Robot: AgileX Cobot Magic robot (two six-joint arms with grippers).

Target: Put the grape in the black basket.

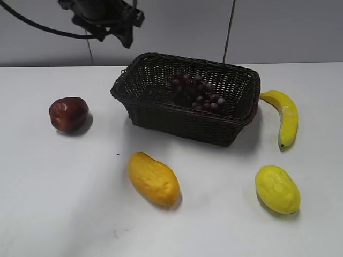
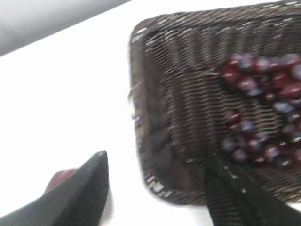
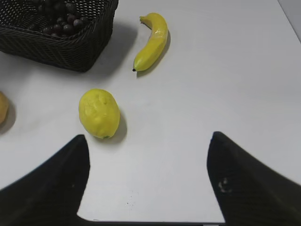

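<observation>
The grape, a long bunch of dark purple-red grapes, lies inside the black basket on the white table. It also shows in the left wrist view and the right wrist view. My left gripper hangs high above the basket's left end, open and empty; in its own view the jaws frame the basket's corner. My right gripper is open and empty over bare table, off to the right and out of the exterior view.
A dark red apple sits left of the basket. An orange mango lies in front of it. A yellow lemon-like fruit sits at front right, and a banana lies right of the basket.
</observation>
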